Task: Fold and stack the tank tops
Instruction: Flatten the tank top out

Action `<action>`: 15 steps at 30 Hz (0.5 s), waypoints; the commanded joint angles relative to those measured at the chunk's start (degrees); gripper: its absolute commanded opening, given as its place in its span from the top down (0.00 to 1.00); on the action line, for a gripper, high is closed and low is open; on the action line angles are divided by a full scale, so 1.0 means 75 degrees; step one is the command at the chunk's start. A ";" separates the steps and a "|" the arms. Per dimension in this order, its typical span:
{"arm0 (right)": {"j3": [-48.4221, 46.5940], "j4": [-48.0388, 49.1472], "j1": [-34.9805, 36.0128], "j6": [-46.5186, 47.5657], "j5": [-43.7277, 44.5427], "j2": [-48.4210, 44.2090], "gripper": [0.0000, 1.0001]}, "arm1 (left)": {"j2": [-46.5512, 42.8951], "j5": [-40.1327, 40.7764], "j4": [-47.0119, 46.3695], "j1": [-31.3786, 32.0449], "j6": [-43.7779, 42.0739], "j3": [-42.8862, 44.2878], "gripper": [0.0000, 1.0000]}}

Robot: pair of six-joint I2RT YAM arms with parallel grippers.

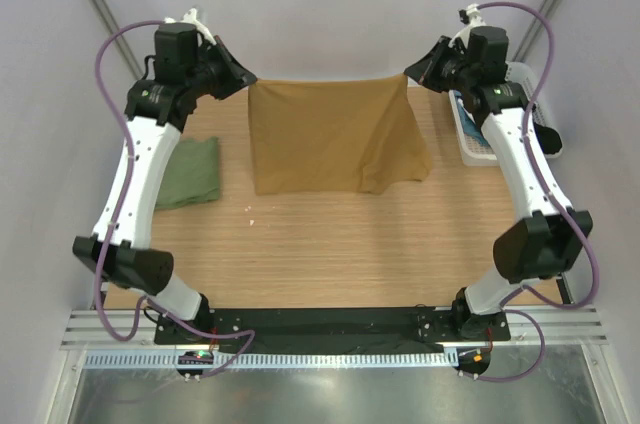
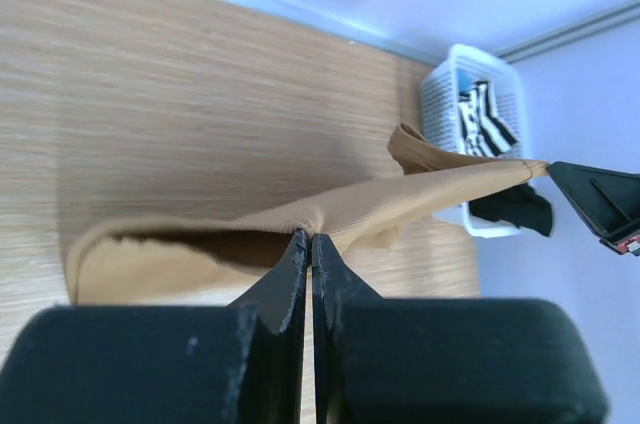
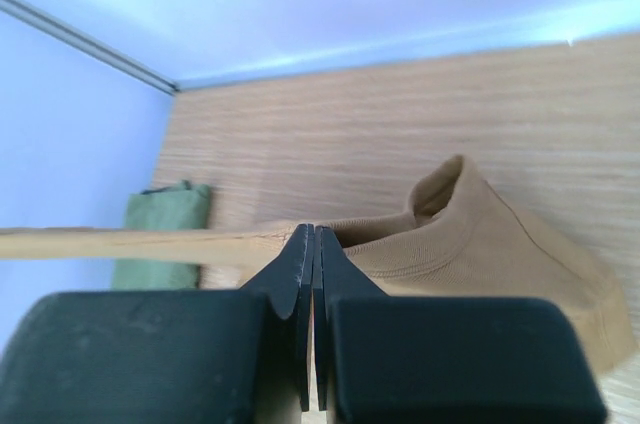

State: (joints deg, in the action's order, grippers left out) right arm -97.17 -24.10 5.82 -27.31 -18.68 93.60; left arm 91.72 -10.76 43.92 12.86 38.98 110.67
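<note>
1. The tan top point(image 1: 335, 134) hung at the far side of the table point(image 1: 330, 244), held up between the two grippers. Its upper edge was stretched tight, and the rest draped down toward the wood.
2. The left gripper point(image 1: 243, 84) was closed on the left end of this edge. In its wrist view the fingers were pressed together with the cloth pinched between them.
3. The right gripper point(image 1: 408, 74) was closed in the same way on the right end.
4. The stretched edge ran from left to right across the table, with one gripper at each end, so neither arm was nearer. The hanging cloth lay below the grippers and a little to the near side.
5. Both arms reached up and far, with the elbows low near the near edge and the wrists turned inward, facing each other.
6. The green top point(image 1: 190, 172) lay folded on the table at the left, apart from the tan one.
7. I judged that the tan top was not yet folded. To lay it flat, both arms would need to move together and keep the edge tight.
</note>
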 commanded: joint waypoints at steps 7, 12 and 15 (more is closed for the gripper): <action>0.0860 0.0951 0.0020 0.0044 -0.0884 -0.3805 0.99 | -0.3950 -0.0497 -0.0360 0.0089 0.0076 -0.1290 1.00; 0.1903 0.1057 0.0055 -0.0050 -0.1177 -0.5681 0.99 | -0.5559 -0.0826 -0.0699 0.0078 0.0532 -0.2298 1.00; 0.2033 0.0905 0.0055 -0.0319 -0.1341 -0.6362 0.98 | -0.6030 -0.0827 -0.0770 0.0078 0.0790 -0.2253 1.00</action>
State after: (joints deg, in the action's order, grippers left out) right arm -83.55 -18.74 6.26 -27.86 -27.11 47.00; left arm 47.00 -15.31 41.30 13.50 42.37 94.63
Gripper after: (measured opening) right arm 0.026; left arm 0.005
